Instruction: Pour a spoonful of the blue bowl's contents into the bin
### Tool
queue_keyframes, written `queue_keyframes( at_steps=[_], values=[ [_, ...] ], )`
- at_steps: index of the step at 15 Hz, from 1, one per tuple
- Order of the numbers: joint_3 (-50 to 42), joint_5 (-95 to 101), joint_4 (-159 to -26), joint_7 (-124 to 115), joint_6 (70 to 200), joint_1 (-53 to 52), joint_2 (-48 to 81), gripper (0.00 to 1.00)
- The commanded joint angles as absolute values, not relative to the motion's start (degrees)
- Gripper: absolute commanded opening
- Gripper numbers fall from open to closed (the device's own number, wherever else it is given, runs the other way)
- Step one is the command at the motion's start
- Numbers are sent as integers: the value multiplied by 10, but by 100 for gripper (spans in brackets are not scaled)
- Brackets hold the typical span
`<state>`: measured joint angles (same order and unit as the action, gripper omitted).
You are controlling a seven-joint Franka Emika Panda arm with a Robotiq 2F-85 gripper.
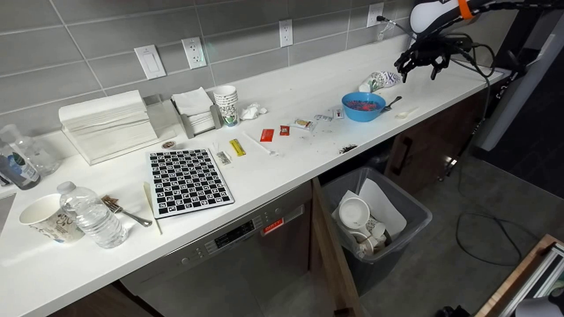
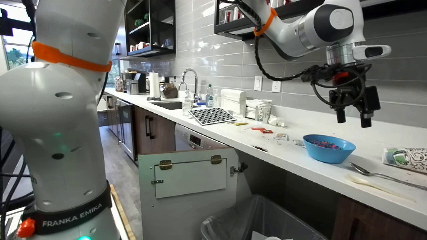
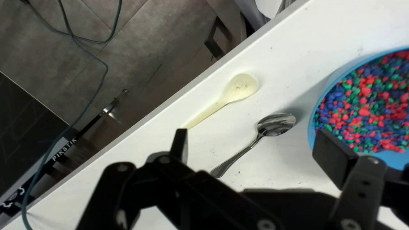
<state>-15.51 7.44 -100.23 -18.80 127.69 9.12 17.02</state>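
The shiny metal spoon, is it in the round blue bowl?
No, in the wrist view the shiny metal spoon lies on the white countertop beside the round blue bowl.

I look onto a wall (image 1: 246,22) of long grey tiles with pale joints, carrying 1 switch (image 1: 150,61) and 3 outlets (image 1: 286,33), above a white counter (image 1: 299,94). An exterior view gives me a brown cupboard (image 2: 165,140) with 2 dark handles, a sink (image 2: 166,105) with a curved tap (image 2: 196,80), and black shelves (image 2: 161,20). Daylight and greenery fill the window (image 2: 15,55); the tiles carry bright glints. A cabinet door (image 2: 190,213) hangs open beside the dishwasher (image 1: 246,273). The floor (image 1: 418,281) is grey; a dark surface (image 1: 537,132) beyond is too dim for me to call floor or wall.
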Motion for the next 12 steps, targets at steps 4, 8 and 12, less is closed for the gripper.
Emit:
queue_keyframes(
  at_steps=[4,8,12],
  values=[
    [-128,123,-1121,-89,1289,85,70,100],
    [-120,126,-1109,-94,1282,88,76,100],
    [-118,130,-1125,-88,1285,87,64,100]
  ],
)
